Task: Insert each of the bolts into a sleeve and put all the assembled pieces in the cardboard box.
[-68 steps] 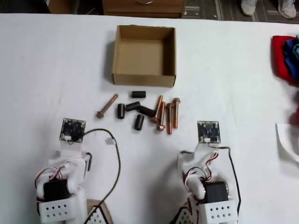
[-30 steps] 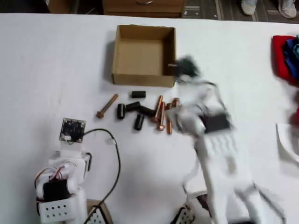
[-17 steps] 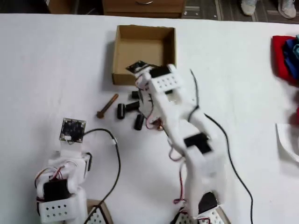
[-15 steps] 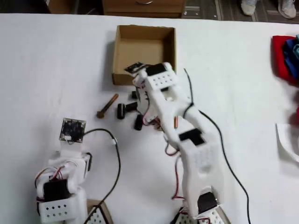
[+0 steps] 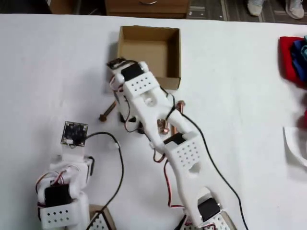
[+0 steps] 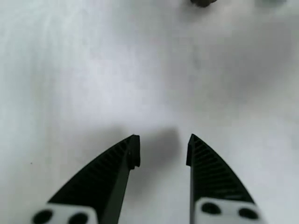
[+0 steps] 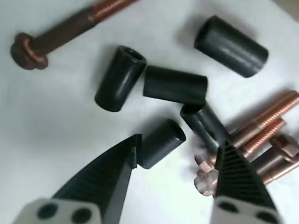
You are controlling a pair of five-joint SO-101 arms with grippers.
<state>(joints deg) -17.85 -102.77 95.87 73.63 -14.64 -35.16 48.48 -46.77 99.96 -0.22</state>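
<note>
Right gripper (image 7: 180, 149) (jaws spread) hovers over a black sleeve (image 7: 161, 142) beside copper bolts (image 7: 261, 123).

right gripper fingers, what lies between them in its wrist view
In the right wrist view, one black sleeve lies between the fingers of the right gripper; copper bolt heads sit by the other finger.

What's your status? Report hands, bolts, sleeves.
Right hand open, low over loose short black cylindrical sleeves and copper-coloured metal bolts. Left hand open, over white table. Nothing assembled. No obstruction seen.
</note>
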